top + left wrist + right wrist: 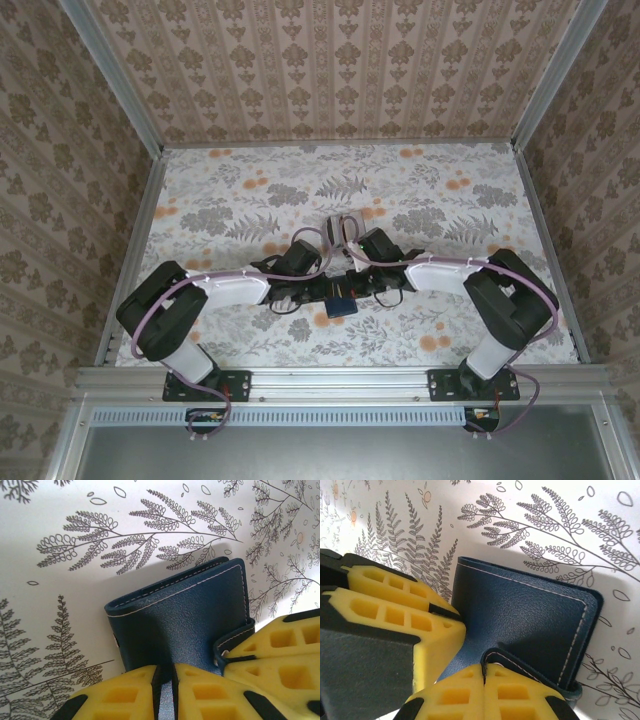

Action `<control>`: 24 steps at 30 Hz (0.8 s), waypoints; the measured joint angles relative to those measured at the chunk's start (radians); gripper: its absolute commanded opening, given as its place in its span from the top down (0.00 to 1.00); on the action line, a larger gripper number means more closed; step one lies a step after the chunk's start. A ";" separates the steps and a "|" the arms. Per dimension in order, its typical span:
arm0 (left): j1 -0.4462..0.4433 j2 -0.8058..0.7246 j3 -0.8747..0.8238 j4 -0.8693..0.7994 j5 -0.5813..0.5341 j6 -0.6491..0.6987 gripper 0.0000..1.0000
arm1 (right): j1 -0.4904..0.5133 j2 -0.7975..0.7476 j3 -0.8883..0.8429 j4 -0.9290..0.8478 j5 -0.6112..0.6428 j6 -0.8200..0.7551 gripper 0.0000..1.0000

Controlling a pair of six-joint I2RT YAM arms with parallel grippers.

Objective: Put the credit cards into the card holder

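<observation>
Holding the blue card holder [340, 305] folded shut at mid worktop [250, 200], between both arms. Gripping it with left fingers [200, 690] set close together; clamping its strap [235, 637] with right fingers [515, 695] pressed shut. Cannot judge progress: no telling of credit cards inside, so either opening or fastening up.

The left gripper [165, 680] and right gripper [485, 682] meet tip to tip, both closed on the dark blue stitched leather card holder [340, 306]. Their black-and-white arms [230, 290] bar its left and right sides. A small grey striped object [345, 225] stands just behind the wrists, and beyond it the fern-patterned tabletop [240, 190] lies open up to the wallpapered walls [330, 70].
</observation>
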 measured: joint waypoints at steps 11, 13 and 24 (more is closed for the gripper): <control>0.006 0.004 -0.001 0.013 0.013 -0.006 0.83 | 0.010 -0.027 0.014 -0.082 0.004 -0.020 1.00; 0.006 0.004 -0.001 0.013 0.016 -0.006 0.83 | 0.010 -0.034 0.027 -0.119 0.005 -0.027 1.00; 0.007 0.002 -0.007 0.017 0.015 -0.007 0.83 | 0.010 -0.034 0.084 -0.193 0.015 -0.062 1.00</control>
